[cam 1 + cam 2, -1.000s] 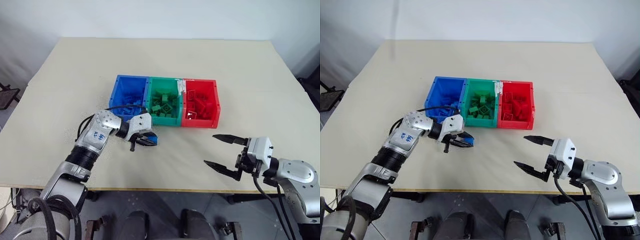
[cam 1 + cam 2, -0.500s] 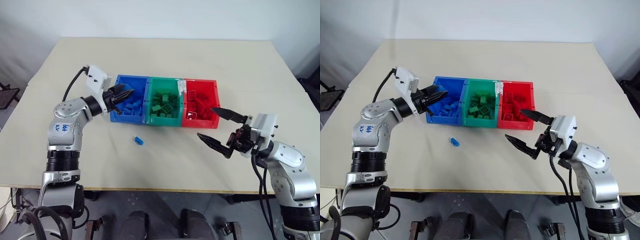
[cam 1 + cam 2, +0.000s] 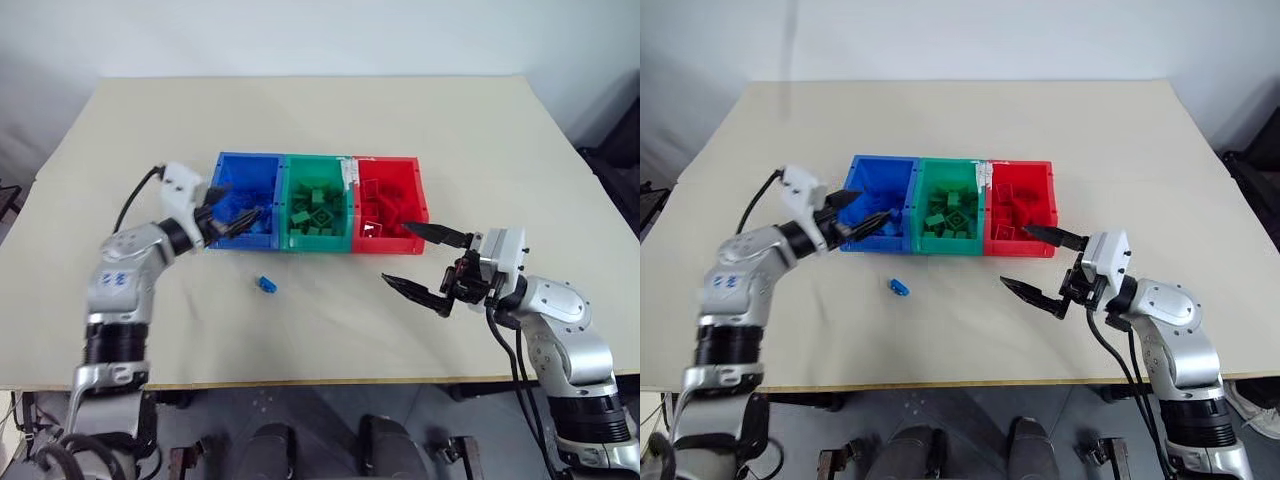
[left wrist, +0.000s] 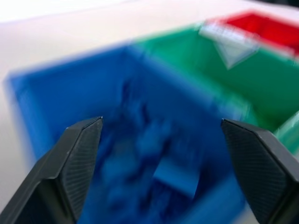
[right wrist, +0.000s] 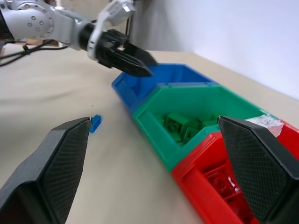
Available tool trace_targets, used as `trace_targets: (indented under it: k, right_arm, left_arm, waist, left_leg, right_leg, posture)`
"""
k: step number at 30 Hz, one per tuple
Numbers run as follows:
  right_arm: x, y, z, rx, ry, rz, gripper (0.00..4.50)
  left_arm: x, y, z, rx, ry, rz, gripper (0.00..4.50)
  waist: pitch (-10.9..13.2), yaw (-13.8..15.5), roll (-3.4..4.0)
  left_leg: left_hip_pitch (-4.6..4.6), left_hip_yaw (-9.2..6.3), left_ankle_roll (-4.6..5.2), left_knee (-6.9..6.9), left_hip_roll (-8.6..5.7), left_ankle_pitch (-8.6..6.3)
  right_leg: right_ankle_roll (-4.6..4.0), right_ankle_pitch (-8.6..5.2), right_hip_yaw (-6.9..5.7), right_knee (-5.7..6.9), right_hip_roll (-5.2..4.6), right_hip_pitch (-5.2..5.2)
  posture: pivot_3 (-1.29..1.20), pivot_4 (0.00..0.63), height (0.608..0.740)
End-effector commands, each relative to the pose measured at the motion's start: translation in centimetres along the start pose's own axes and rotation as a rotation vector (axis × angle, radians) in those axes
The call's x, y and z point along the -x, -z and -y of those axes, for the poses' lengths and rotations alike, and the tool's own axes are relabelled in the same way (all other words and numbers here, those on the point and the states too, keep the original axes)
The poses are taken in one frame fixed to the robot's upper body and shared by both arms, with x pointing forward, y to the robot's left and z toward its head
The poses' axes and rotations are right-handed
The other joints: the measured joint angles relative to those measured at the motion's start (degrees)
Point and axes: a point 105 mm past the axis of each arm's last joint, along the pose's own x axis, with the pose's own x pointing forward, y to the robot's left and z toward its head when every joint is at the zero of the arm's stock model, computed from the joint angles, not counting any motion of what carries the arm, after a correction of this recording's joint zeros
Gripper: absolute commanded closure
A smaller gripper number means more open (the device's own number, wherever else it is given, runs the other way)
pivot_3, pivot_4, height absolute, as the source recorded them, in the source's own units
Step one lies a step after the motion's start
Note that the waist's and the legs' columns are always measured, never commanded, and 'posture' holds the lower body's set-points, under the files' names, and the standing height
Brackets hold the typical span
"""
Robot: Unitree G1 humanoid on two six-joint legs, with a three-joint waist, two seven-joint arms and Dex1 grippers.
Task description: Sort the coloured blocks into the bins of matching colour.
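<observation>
The left gripper [image 3: 232, 213] is held over the near-left corner of the blue bin [image 3: 240, 165], its fingers spread wide with nothing between them. The right gripper [image 3: 420, 263] hangs just in front of the red bin [image 3: 405, 165], likewise spread and empty. The 3 bins are joined in 1 row, blue, then the green bin [image 3: 317, 165], then red, each already holding blocks of its own colour. 1 small blue block [image 3: 264, 284] is left lying on the table [image 3: 300, 110], a little in front of the blue and green bins and apart from them.

The main risk is judged to be that this stray block is overlooked, since both grippers are raised away from it. It is also small and lies flat, so a descending finger could nudge it aside rather than straddle it. A careless swing of the left gripper could knock the bin wall and shift the whole row.

The left wrist view is blurred, yet the bin's blue contents are seen between the spread fingers. In the right wrist view the stray block and the left gripper are both caught from above the table, and the studs on the green blocks [image 5: 183, 126] can be made out.
</observation>
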Motion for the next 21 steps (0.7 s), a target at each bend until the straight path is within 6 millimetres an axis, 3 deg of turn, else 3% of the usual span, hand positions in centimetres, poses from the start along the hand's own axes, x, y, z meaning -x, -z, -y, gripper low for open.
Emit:
trace_targets:
  k: [1, 5, 11, 15, 21]
  right_arm:
    - [0.5, 0.0, -0.4, 0.029, -0.074, -0.026, 0.00]
    - [0.7, 0.9, -1.9, 0.011, -0.201, -0.080, 0.00]
    - [0.8, 1.2, -2.1, -0.004, -0.231, -0.090, 0.00]
    - [1.4, 1.6, -2.2, -0.010, -0.232, -0.120, 0.00]
    - [2.6, 2.1, -2.1, -0.030, -0.204, -0.170, 0.00]
  left_arm:
    - [4.0, 0.6, -0.5, -0.118, 0.029, -0.034, 0.35]
    - [9.5, 1.9, -0.4, -0.261, 0.126, -0.069, 0.01]
    - [12.9, 2.8, -1.4, -0.275, 0.140, -0.147, 0.01]
    - [11.5, 2.2, -0.3, -0.323, 0.226, -0.122, 0.01]
    - [6.4, 1.8, 4.2, -0.436, 0.524, -0.135, 0.01]
  waist:
    - [0.00, 0.09, 0.00]
    - [-0.01, 0.11, 0.01]
    - [-0.01, 1.43, -0.04]
    - [-0.01, 1.63, -0.04]
    - [-0.02, 1.77, -0.06]
  left_leg:
    - [0.00, 0.04, 0.00, 0.00, 0.01, 0.00]
    - [0.03, 0.13, 0.01, -0.05, 0.07, -0.03]
    - [0.00, 0.06, 0.06, 0.01, 0.14, -0.06]
    - [-0.01, 0.08, 0.10, 0.01, 0.14, -0.09]
    - [-0.02, 0.14, 0.12, 0.01, -0.01, -0.09]
  right_leg:
    - [0.00, 0.00, 0.02, -0.02, 0.00, 0.00]
    - [-0.02, 0.00, 0.04, -0.04, -0.04, -0.01]
    - [-0.07, 0.06, -0.03, -0.04, -0.19, 0.02]
    - [-0.07, 0.07, -0.03, -0.03, -0.20, 0.01]
    - [-0.06, 0.08, -0.05, -0.02, -0.19, 0.01]
  posture:
    - [0.00, 0.150, 0.740]
    - [0.00, 0.150, 0.740]
    - [0.00, 0.150, 0.740]
    - [0.00, 0.150, 0.740]
    - [0.00, 0.150, 0.740]
